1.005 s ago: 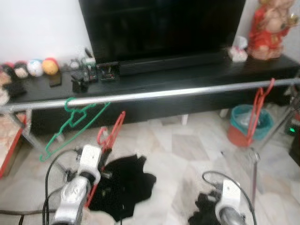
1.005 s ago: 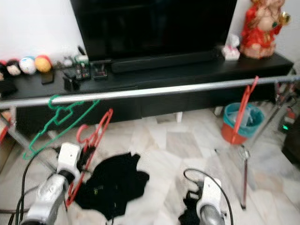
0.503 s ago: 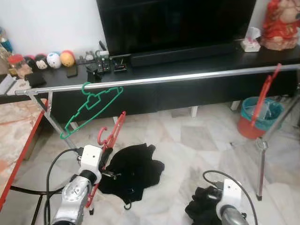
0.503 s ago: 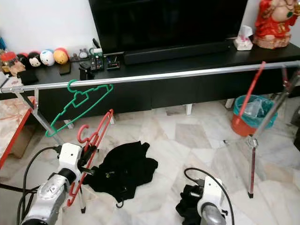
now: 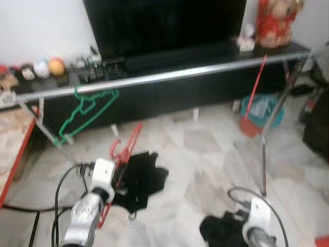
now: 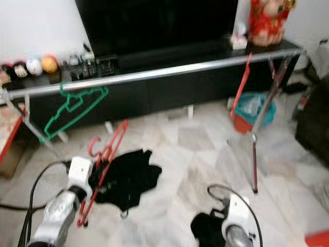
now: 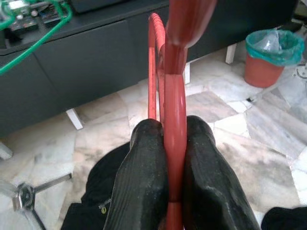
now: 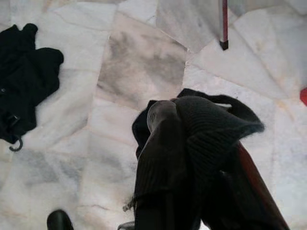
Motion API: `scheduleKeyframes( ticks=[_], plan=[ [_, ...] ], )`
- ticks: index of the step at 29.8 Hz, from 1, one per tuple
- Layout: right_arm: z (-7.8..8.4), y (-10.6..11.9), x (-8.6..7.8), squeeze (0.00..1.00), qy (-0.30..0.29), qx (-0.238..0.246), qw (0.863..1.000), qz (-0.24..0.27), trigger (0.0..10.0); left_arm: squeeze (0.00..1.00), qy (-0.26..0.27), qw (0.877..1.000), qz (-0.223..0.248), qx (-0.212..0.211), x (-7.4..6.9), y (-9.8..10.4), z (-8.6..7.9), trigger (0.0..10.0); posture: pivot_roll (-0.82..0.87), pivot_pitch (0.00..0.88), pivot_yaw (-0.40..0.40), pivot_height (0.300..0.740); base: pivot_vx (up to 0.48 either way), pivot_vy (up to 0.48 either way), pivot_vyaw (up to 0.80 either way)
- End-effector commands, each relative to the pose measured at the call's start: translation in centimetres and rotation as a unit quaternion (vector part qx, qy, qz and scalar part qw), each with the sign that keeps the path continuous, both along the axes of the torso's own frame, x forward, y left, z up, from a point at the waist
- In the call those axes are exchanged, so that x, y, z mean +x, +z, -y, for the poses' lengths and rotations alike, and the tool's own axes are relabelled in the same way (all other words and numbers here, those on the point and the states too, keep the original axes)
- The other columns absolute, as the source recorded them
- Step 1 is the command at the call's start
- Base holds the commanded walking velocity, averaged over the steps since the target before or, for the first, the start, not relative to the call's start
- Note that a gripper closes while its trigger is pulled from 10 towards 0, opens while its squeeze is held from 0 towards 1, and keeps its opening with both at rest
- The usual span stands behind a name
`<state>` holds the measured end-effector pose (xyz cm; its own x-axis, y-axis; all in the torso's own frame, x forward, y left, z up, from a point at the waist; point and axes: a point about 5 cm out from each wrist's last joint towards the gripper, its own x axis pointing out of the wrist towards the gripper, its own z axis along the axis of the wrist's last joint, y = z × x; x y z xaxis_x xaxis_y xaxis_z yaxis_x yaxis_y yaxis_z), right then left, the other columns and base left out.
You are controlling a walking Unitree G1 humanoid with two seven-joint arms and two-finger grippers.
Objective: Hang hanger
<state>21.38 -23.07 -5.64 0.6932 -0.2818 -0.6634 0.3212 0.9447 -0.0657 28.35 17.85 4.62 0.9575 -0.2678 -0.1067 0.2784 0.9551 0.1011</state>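
My left gripper (image 7: 175,191) is shut on the lower bar of a red hanger (image 5: 128,147), held low over the floor with its hook up. In front of it a silver rail (image 5: 169,76) runs across a black TV stand. A green hanger (image 5: 85,109) hangs near the rail's left end and another red hanger (image 5: 255,82) near its right end. My right gripper (image 8: 184,115) is low at the right, shut on a dark knit garment (image 8: 218,127) that drapes over its fingers.
A black garment (image 5: 143,176) lies on the marble floor just right of my left gripper. The rail's right leg (image 5: 263,164) stands ahead of my right arm, with a teal bin (image 5: 262,109) behind it. A TV and small ornaments (image 5: 49,68) sit on the stand.
The whole picture has shifted and blurred, so the camera has moved. Both grippers keep their hold, the left on the red hanger and the right on the dark garment.
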Motion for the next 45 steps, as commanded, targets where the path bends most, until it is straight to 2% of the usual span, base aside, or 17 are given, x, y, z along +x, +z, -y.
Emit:
scheduleKeyframes(
  ticks=[1, 9, 15, 19, 22, 26, 28, 33, 38, 40, 45],
  plan=[
    [-0.4, 0.4, 0.8, 0.0, 0.003, 0.005, 1.0, 0.013, 10.0, 0.0, 0.005, 1.0, -0.007, 0.003, -0.2, -0.1, -0.6, 10.0, -0.02, 0.0, 0.051, 0.74, -0.247, 0.0, 0.0],
    [-0.1, 0.9, 1.4, 0.0, 0.008, 0.0, 1.0, 0.022, 10.0, 0.0, 0.005, 1.0, -0.007, 0.001, -0.2, -0.1, -0.6, 10.0, -0.02, 0.0, 0.049, 0.74, -0.248, 0.0, 0.0],
    [0.4, 2.2, 3.1, 0.0, 0.028, -0.008, 0.999, 0.045, 10.0, 0.0, -0.011, 1.0, -0.016, -0.005, -0.1, -0.1, -0.4, 10.0, -0.02, 0.0, 0.046, 0.74, -0.123, 0.0, 0.0],
    [0.5, 2.9, 4.0, 0.0, 0.054, -0.018, 0.997, 0.055, 10.0, 0.0, -0.046, 0.999, -0.026, -0.004, 0.0, 0.0, 0.0, 10.0, -0.02, 0.0, 0.045, 0.74, 0.0, 0.0, 0.0],
    [0.7, 3.7, 4.9, 0.0, 0.102, -0.037, 0.992, 0.058, 10.0, 0.0, -0.089, 0.996, -0.032, -0.005, 0.3, 0.6, 0.5, 10.0, -0.02, 0.0, 0.044, 0.74, 0.0, 0.0, 0.0],
    [0.8, 4.0, 5.2, 0.0, 0.123, -0.045, 0.99, 0.055, 10.0, 0.0, -0.108, 0.994, -0.035, -0.004, 0.5, 0.9, 0.7, 10.0, -0.02, 0.0, 0.043, 0.74, 0.0, 0.0, 0.0],
    [1.2, 4.7, 5.8, 0.0, 0.173, -0.059, 0.982, 0.056, 10.0, 0.0, -0.17, 0.985, -0.039, 0.01, 0.6, 1.6, 1.6, 10.0, -0.02, 0.0, 0.043, 0.74, 0.0, 0.0, 0.0],
    [1.6, 5.5, 6.4, 0.0, 0.249, -0.085, 0.964, 0.04, 10.0, 0.0, -0.248, 0.967, -0.055, 0.029, 0.5, 2.2, 2.5, 10.0, -0.03, 0.0, 0.042, 0.74, 0.0, 0.0, 0.0],
    [2.0, 6.7, 7.2, 0.0, 0.314, -0.102, 0.943, 0.041, 10.0, 0.0, -0.341, 0.935, -0.072, 0.066, 0.2, 2.7, 3.7, 10.0, -0.03, 0.0, 0.041, 0.74, 0.0, 0.0, 0.0],
    [1.9, 7.2, 7.6, 0.0, 0.34, -0.109, 0.933, 0.043, 10.0, 0.0, -0.378, 0.918, -0.088, 0.076, 0.1, 2.9, 4.2, 10.0, -0.04, 0.0, 0.04, 0.74, 0.0, 0.0, 0.0],
    [1.6, 8.3, 8.4, 0.0, 0.385, -0.122, 0.913, 0.056, 10.0, 0.0, -0.43, 0.889, -0.118, 0.106, 0.0, 3.0, 4.7, 10.0, -0.04, 0.0, 0.041, 0.74, 0.0, 0.0, 0.0]
  ],
)
